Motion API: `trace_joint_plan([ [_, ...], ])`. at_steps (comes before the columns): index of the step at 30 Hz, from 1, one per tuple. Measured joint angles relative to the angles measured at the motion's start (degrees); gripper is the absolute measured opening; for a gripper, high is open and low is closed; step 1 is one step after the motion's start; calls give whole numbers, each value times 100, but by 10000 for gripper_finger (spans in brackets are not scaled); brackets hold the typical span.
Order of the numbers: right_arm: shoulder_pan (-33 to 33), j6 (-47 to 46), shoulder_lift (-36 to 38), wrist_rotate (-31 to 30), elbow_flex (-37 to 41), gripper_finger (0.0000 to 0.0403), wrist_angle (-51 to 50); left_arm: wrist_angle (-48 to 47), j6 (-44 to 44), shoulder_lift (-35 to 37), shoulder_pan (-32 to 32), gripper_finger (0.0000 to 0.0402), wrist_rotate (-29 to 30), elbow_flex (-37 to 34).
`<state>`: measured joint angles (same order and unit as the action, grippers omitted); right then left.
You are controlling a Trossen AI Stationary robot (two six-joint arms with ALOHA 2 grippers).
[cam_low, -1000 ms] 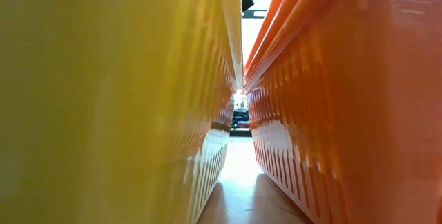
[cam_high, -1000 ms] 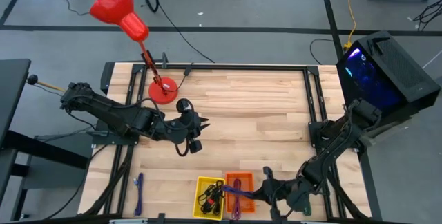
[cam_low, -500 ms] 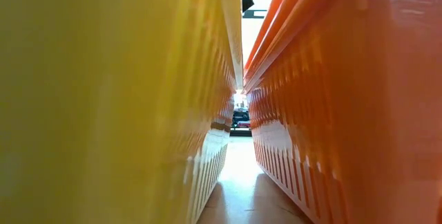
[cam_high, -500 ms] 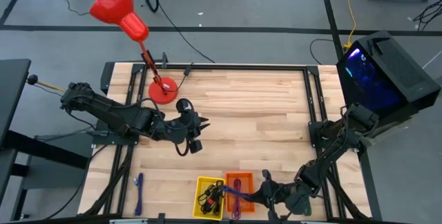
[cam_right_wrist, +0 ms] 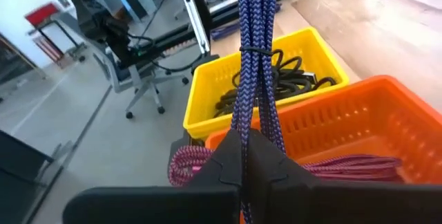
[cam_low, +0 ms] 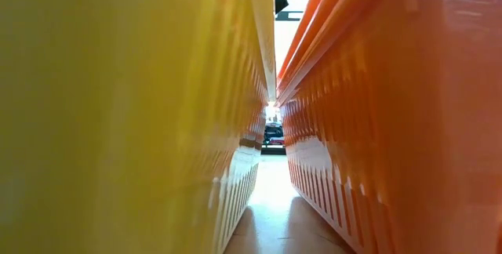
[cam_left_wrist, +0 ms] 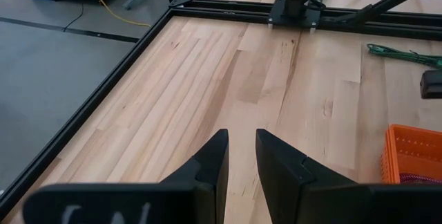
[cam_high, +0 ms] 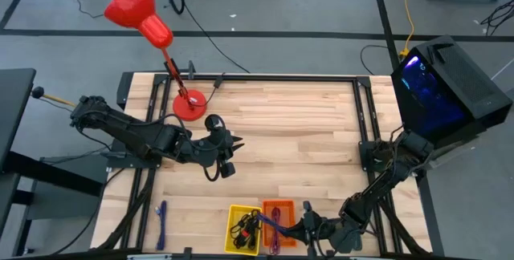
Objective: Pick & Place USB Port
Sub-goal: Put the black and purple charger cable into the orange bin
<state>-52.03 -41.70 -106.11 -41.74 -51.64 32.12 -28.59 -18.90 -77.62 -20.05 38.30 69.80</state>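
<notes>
Cable step | my left gripper (cam_high: pixel 227 154) idles well up-table of the orange bin (cam_high: pixel 287 207), fingers slightly parted, empty | yellow bin (cam_high: pixel 233 216) touches the orange bin's left side | my right gripper (cam_right_wrist: pixel 243 156) hangs over the orange bin, clamped on the purple USB cable (cam_right_wrist: pixel 254 44); I'd lower straight before releasing so loops don't snag the rim.

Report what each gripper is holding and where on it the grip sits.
The right gripper is shut on the bundled purple braided cable, pinching one end of the bundle above the orange basket. The left gripper holds nothing.
</notes>
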Motion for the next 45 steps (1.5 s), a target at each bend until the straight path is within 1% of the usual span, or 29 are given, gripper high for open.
trace_joint_plan([
  [3,0,-91,-136,-59,-2,0,235,-1,0,0,0,78,0,0],
  [12,-69,-836,-431,-521,-2,0,155,2,-2,0,0,78,0,0],
  [26,-105,-1117,-437,-576,-2,0,150,2,-42,0,0,78,0,0],
  [30,-107,-1356,-598,-537,-4,0,149,2,-44,0,-1,78,-1,0],
  [33,-107,-1346,-748,-480,-4,1,360,2,-44,0,-2,78,-2,0],
  [36,-107,-1169,-768,-478,-4,15,444,2,-44,0,-2,78,0,0],
  [40,-107,-888,-753,-463,-4,46,498,0,-45,0,-2,78,0,0],
  [45,-101,-827,-747,-435,-4,78,501,2,-46,0,-2,78,-2,0],
])
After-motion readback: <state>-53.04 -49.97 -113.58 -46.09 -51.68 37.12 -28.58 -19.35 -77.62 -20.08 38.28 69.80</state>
